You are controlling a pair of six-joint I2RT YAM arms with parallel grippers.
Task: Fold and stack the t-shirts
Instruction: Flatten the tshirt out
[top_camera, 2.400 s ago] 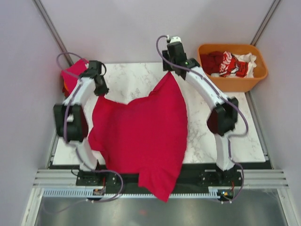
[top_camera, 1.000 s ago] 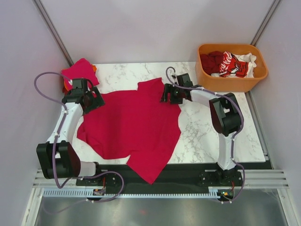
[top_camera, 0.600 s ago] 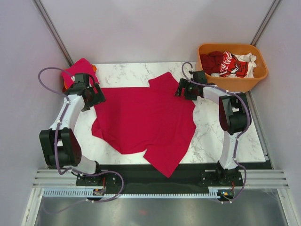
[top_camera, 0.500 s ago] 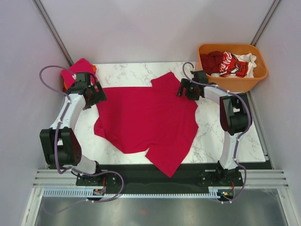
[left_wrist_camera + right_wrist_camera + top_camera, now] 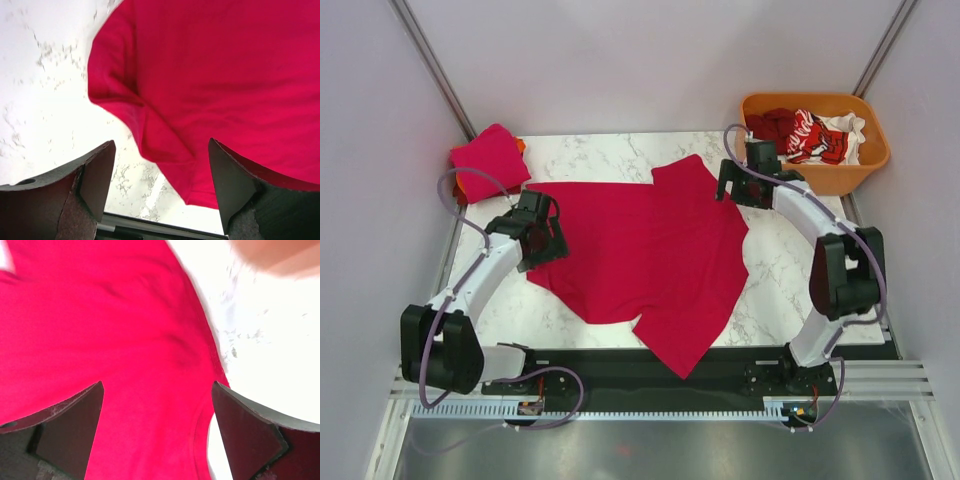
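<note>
A crimson t-shirt (image 5: 640,255) lies spread, wrinkled, on the marble table (image 5: 790,270), one corner hanging over the near edge. My left gripper (image 5: 545,240) is open and empty over the shirt's left edge; its wrist view shows a folded sleeve (image 5: 145,120) between the jaws. My right gripper (image 5: 732,185) is open and empty over the shirt's far right corner; its wrist view shows the cloth (image 5: 125,350) and a hem below the jaws. A folded pink-red t-shirt (image 5: 488,155) lies on an orange one at the far left corner.
An orange plastic tub (image 5: 815,170) at the far right holds dark red, white and red-printed shirts (image 5: 805,135). Bare marble shows right of the shirt and at the near left (image 5: 510,310). Walls close in on both sides.
Both grippers have let go of the shirt, which now lies flat and shifted right. The left arm has drawn back toward the near side; the right gripper has moved right, toward the tub.
</note>
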